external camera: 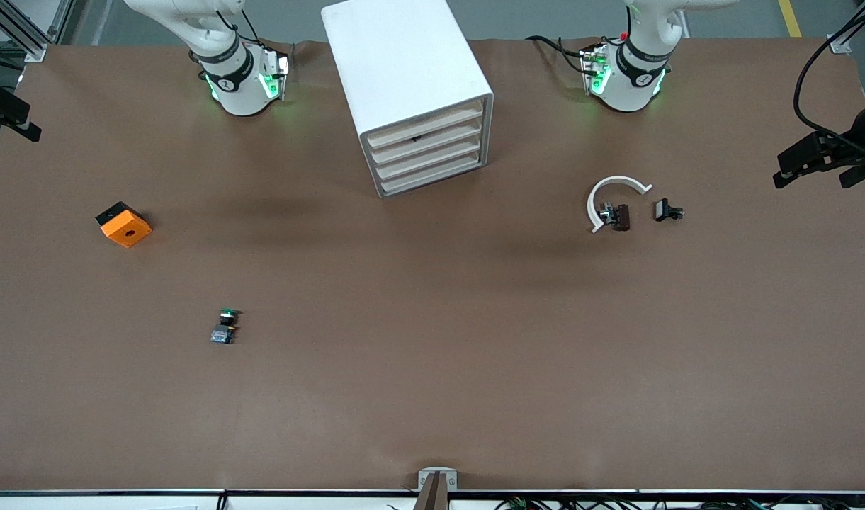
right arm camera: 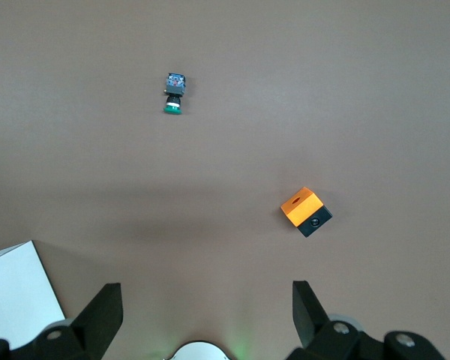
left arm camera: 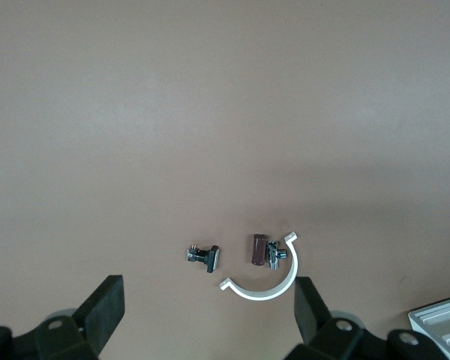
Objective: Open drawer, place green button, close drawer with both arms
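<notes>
The white cabinet (external camera: 411, 78) stands in the middle of the table near the arms' bases, its four cream-fronted drawers (external camera: 427, 152) all shut and facing the front camera. The button (external camera: 224, 326), green cap and black-and-blue body, lies on the table nearer the front camera, toward the right arm's end; it also shows in the right wrist view (right arm camera: 174, 94). My right gripper (right arm camera: 204, 304) is open and empty, high over the table by its base. My left gripper (left arm camera: 208, 307) is open and empty, high over the white curved strip (left arm camera: 270, 289). Both grippers show in part at the side edges of the front view.
An orange cube with a round hole (external camera: 124, 224) lies toward the right arm's end. The white curved strip (external camera: 613, 195), a brown part (external camera: 620, 216) and a black clip (external camera: 667, 210) lie toward the left arm's end.
</notes>
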`<state>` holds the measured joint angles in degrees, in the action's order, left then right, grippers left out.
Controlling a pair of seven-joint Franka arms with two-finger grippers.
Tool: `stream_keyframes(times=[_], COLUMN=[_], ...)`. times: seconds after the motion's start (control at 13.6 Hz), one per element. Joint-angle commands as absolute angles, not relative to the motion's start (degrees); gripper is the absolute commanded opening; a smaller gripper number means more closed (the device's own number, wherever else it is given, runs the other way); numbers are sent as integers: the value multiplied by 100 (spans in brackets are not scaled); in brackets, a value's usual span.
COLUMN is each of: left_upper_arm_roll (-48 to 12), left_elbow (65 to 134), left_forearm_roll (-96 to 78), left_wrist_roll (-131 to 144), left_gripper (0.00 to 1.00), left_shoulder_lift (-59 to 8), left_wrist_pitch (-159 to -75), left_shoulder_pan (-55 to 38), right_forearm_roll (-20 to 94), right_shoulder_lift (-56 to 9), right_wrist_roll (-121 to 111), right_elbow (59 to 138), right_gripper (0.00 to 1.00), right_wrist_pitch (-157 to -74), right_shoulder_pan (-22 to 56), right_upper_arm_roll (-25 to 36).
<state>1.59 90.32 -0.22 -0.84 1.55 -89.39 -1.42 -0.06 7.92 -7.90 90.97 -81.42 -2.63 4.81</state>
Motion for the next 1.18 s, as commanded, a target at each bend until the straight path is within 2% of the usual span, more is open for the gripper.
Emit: stream_keyframes(times=[0.0,0.37,0.74,1.1], left_upper_arm_roll=[149,193,193,141], left_elbow=[8877,8912,8903,8912], left_forearm_roll=[26,-79,-184,-421], left_wrist_roll=[-88,-106,202,228], left_gripper=[100,100,100,100], left_shoulder_lift=[97,97,-912,-1835], left_wrist_pitch=[-8815,-8815,-8955,-9781], left_shoulder_pan=[-132,-79,-61,-193], right_forearm_roll=[53,-17,35,-70], right_shoulder_lift=[747,747,721,405], right_wrist_roll=[-738,-738,-773,-878], right_elbow=[8965,8965,8965,8965], right_gripper=[100,100,100,100], right_wrist_pitch=[-8059,-8112,-8226,-8226], right_shoulder_pan=[-238,-167,-211,-193], right_upper_arm_roll=[466,466,501,501])
